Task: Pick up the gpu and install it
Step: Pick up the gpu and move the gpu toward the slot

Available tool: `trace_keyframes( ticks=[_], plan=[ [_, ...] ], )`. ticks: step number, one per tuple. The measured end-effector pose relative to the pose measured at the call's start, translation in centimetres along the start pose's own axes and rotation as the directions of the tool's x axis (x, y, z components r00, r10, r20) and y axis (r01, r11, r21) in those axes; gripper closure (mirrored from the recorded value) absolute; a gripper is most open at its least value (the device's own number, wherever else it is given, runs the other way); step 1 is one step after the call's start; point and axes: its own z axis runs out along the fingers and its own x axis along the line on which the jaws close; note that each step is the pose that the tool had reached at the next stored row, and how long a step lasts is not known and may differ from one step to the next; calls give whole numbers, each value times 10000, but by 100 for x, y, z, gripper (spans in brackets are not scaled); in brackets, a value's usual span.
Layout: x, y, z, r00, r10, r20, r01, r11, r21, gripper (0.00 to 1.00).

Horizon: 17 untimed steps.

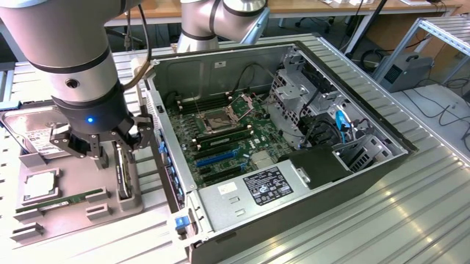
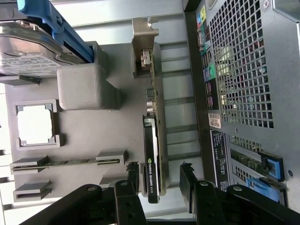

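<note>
The gpu [image 2: 151,140] stands on its long edge in a slot of the grey holder tray [image 2: 108,136]. It is a green card with a black cooler and a silver end bracket [image 2: 143,40]. My gripper [image 2: 160,180] is open just above it, with one black finger [image 2: 133,178] beside the cooler end and the other on the opposite side, so the card's end lies between them. In the exterior view the gripper [image 1: 99,147] hangs over the gpu [image 1: 123,173] at the tray's edge nearest the computer case.
The open computer case [image 1: 294,137] lies right beside the tray, its motherboard showing a blue slot [image 1: 217,157]. On the tray sit a processor [image 1: 41,184], a slim RAM stick [image 1: 63,199] and a silver hard drive [image 1: 29,132]. The case's perforated rear wall [image 2: 239,70] is close to the gpu.
</note>
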Motion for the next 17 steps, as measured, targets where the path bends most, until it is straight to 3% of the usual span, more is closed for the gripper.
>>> trace_keyframes(
  ticks=[17],
  plan=[
    [11, 4, 69, 10000, 47, 2, -47, 10000, 0, 52]
  ],
)
